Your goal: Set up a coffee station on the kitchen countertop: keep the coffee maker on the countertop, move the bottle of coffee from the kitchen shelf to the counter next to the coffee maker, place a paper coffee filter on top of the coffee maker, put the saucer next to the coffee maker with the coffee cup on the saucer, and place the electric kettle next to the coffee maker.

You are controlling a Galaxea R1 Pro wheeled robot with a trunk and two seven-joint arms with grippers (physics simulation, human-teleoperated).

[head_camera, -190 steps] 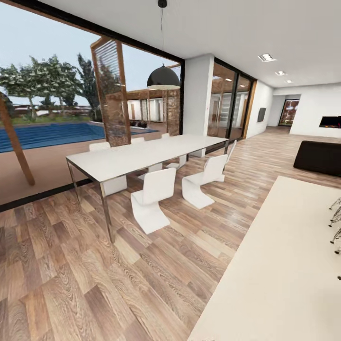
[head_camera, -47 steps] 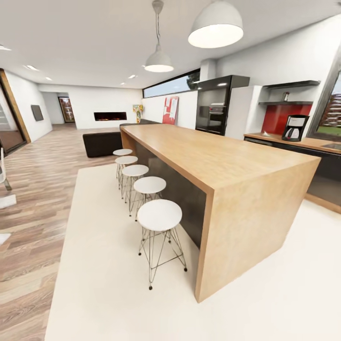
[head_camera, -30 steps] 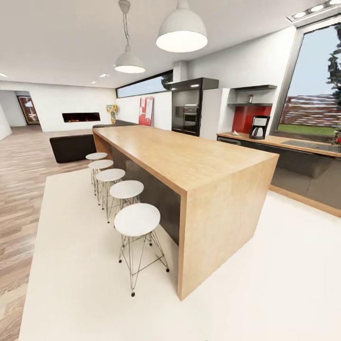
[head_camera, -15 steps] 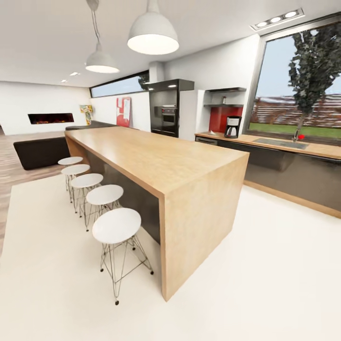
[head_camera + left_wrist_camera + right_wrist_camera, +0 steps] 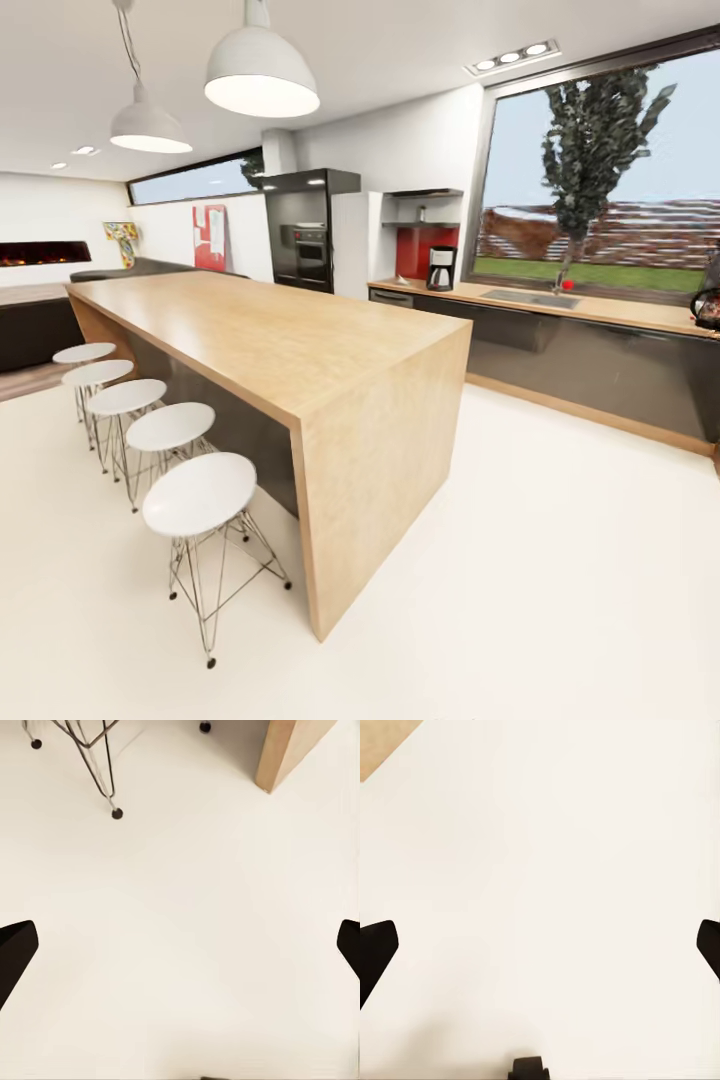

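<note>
The coffee maker [image 5: 441,268] stands on the kitchen countertop [image 5: 560,306], the long tabletop under the window, with the kitchen shelf [image 5: 422,224] on the wall above it carrying a small dark object too far off to identify, and a dark rounded item at the far right end, probably the electric kettle [image 5: 708,303]. We judge the station barely begun, the machine alone in place. Both the left gripper [image 5: 180,945] and right gripper [image 5: 540,945] hang with fingers spread wide and empty over pale floor beside the wooden island [image 5: 300,350].
</note>
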